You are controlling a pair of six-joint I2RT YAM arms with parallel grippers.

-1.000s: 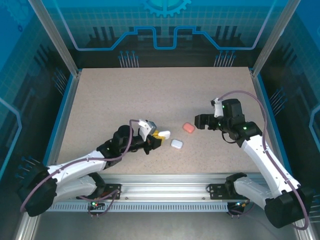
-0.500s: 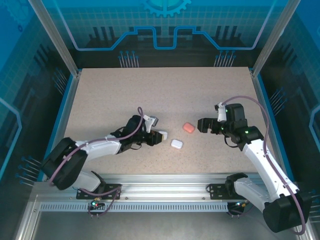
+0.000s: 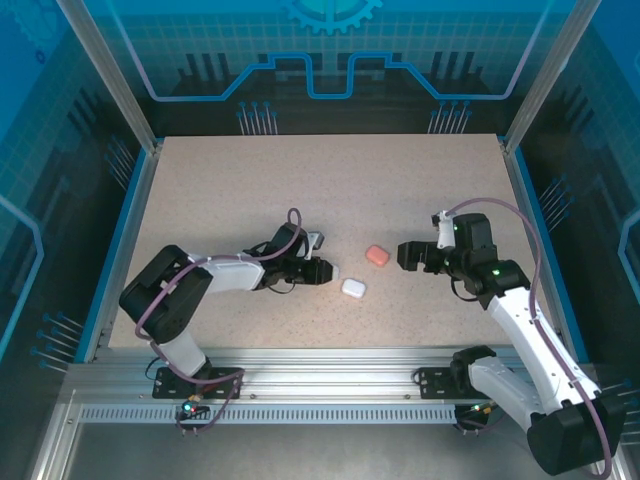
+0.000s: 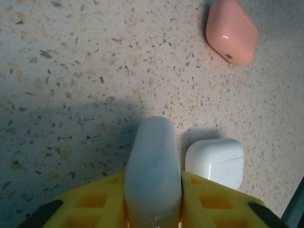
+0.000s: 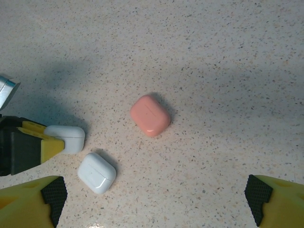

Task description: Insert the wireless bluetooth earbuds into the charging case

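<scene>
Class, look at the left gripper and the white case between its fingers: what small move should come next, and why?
Probably open the left gripper and draw back: the held white case seems to lie low on the table, beside the second white case.

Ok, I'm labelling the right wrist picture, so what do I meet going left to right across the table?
Left gripper → white case between its fingers → second white case, lying free → pink case.
</scene>
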